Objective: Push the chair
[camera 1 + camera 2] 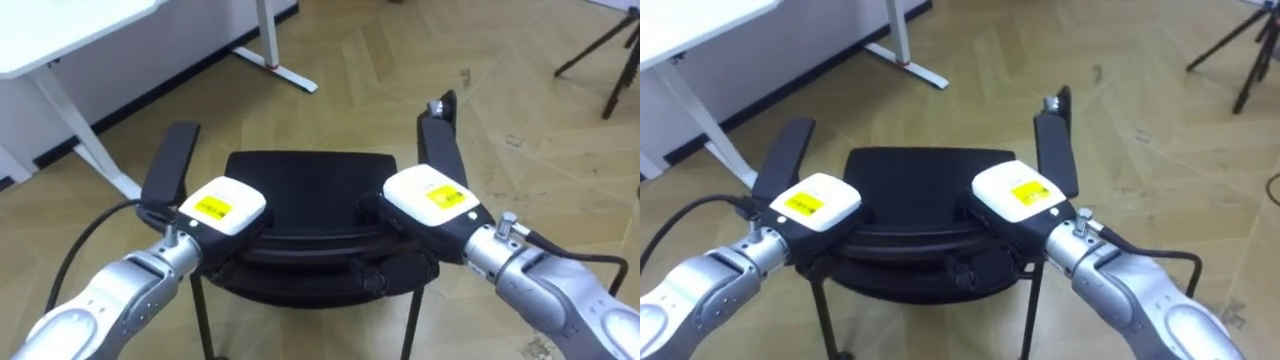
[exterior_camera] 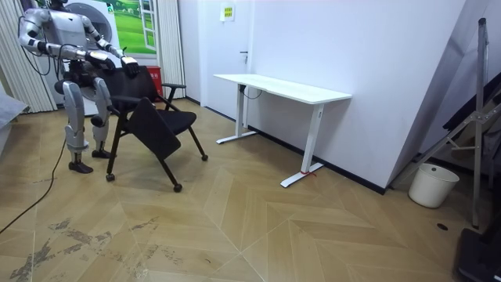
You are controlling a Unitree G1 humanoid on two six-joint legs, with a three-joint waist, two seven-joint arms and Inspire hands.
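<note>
The chair (image 1: pixel 308 185) sits right in front of me, with the white desk (image 1: pixel 60 30) off to my left. My left hand (image 1: pixel 222 208) and right hand (image 1: pixel 432 197) are on top of its back. Gripping or just resting, I can't tell.

Wood floor (image 2: pixel 313 235) w/ blk chair (image 2: pixel 156 129) & white desk (image 2: pixel 282 88) (also a white bucket (image 2: pixel 433 185)).

Both eye views look down from the robot's head, right up close over the chair (image 1: pixel 310 185). The room view stands well off, facing the whole robot. All three share the chair and the white table (image 2: pixel 282 88).
</note>
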